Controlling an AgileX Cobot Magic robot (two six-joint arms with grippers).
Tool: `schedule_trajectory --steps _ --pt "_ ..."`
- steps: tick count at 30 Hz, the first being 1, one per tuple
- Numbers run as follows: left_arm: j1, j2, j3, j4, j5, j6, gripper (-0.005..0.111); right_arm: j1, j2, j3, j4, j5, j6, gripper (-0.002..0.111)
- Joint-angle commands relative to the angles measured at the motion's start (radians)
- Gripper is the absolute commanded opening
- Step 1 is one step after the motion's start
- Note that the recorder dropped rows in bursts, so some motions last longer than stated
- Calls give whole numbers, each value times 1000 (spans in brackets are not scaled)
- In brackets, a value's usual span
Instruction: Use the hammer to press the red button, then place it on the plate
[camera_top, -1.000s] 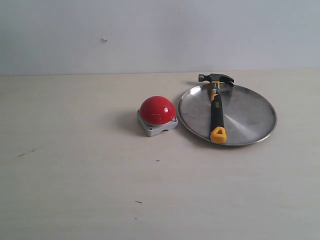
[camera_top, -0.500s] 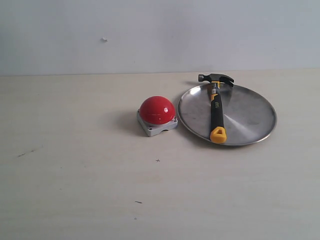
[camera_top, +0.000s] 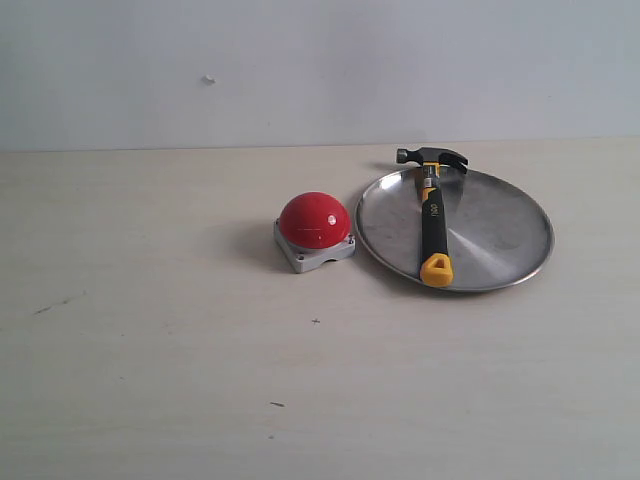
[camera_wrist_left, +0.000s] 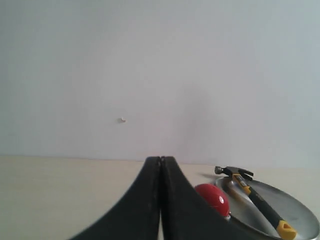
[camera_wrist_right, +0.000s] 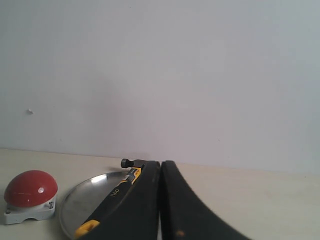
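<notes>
So, quick update from my end of the link: nothing has changed in the exterior view over the last second, but the left arm is still moving. The hammer (camera_top: 433, 222) is lying in the plate (camera_top: 505, 235), with its dark head up at the far rim and the yellow end cap down by the near rim. The red button (camera_top: 314, 220) sits on the table (camera_top: 150, 330) just beside the plate, on its left in the exterior view and not touching it. Neither arm shows in that view at all. On the wrist cams the left gripper (camera_wrist_left: 160, 162) has its fingers pressed flat together with nothing between them, and the right gripper (camera_wrist_right: 160, 165) is the same, closed and empty. My read is that the placing part is done and the right arm is parked, while the left is still moving. I can't tell from these views whether the button actually got pressed.
</notes>
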Motion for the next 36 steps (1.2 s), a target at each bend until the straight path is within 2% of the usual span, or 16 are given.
schedule_trajectory --steps 1,2,4,5,7,11,15,18,21,27,36 --pt "1 -15 2 542 8 -477 0 1 -4 6 -6 2 2 0" --pt "1 -15 19 1025 10 -950 0 1 -4 6 -6 2 2 0" --pt "1 -15 40 1516 10 -1420 0 1 -4 6 -6 2 2 0" --pt "1 -15 54 1645 12 -1515 0 1 -4 6 -6 2 2 0" --pt "3 -15 57 1676 12 -1488 0 1 -4 6 -6 2 2 0" --pt "30 -15 57 1727 133 -1448 0 1 -4 6 -6 2 2 0" --pt "122 -15 57 1861 227 -1598 0 1 -4 6 -6 2 2 0" --pt "201 -15 57 1856 242 -1619 0 1 -4 6 -6 2 2 0" --pt "253 -15 57 1821 219 -1619 0 1 -4 6 -6 2 2 0" --pt "262 -15 57 1762 63 -1623 0 1 -4 6 -6 2 2 0" --pt "262 -15 57 1731 63 -1619 0 1 -4 6 -6 2 2 0"
